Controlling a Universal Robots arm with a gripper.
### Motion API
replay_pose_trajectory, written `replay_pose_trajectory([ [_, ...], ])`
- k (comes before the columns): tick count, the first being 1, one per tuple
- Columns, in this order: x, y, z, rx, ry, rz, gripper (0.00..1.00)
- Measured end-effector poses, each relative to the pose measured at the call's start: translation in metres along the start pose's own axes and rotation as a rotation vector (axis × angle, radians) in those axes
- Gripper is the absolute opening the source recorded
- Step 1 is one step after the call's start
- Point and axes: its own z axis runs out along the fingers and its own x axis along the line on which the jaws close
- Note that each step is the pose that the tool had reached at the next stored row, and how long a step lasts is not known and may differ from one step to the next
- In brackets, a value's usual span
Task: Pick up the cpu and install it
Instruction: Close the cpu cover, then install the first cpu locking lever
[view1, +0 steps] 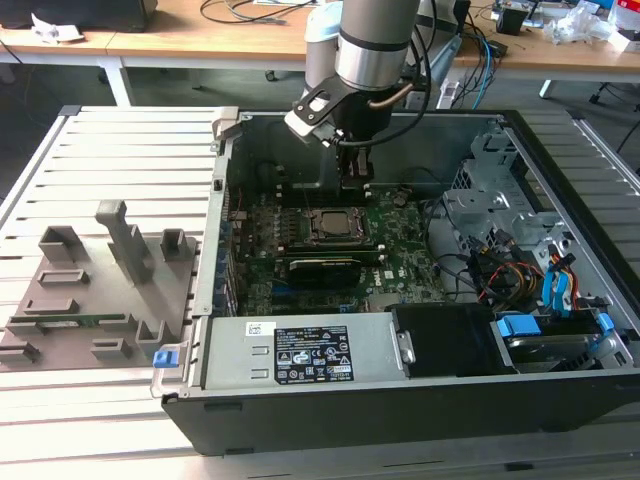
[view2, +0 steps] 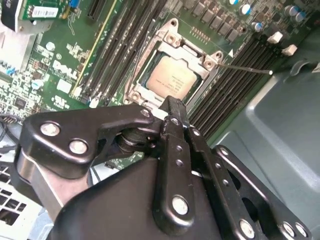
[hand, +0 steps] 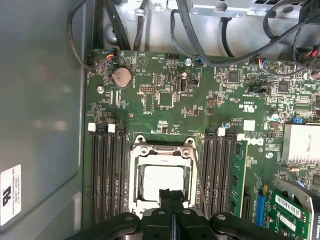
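the cpu (hand: 161, 181) lies seated in the socket (hand: 136, 150) on the motherboard (hand: 165, 95), with the jaws pressed together, empty, over its edge.

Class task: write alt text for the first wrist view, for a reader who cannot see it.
The cpu lies flat in its metal-framed socket on a green motherboard, and the black gripper, fingers together, hangs over one edge of it. Rows of memory slots flank the socket on both sides.
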Motion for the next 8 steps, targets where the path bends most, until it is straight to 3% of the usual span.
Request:
replay_pose_trajectory([
  [8, 0.0, 0.0, 0.0001, 0.0002, 0.0002, 0.0, 0.11],
])
